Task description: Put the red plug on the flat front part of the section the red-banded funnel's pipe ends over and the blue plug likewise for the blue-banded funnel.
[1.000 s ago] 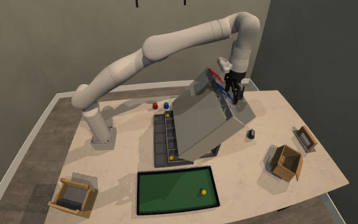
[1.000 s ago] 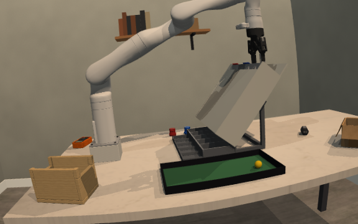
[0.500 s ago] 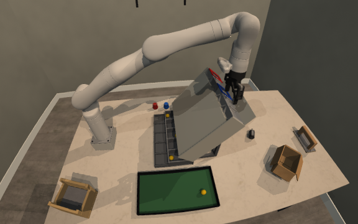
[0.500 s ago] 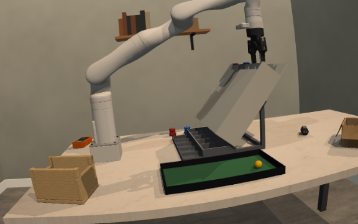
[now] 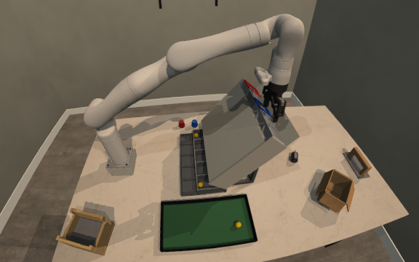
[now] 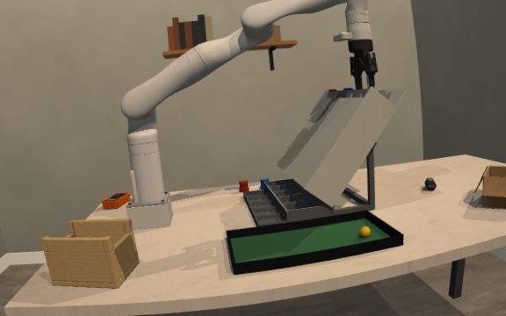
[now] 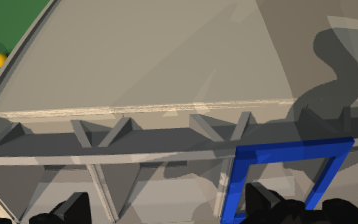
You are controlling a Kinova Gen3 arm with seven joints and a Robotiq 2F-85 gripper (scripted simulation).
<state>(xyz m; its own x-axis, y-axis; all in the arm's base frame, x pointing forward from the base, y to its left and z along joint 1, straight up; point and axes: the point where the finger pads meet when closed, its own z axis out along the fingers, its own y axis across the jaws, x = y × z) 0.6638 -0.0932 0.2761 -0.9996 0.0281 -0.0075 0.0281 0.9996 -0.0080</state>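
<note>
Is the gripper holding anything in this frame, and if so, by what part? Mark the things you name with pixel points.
Nothing is held: the gripper (image 5: 278, 116) (image 6: 365, 85) (image 7: 167, 206) is open above the funnels, with no marble between its fingers.
</note>
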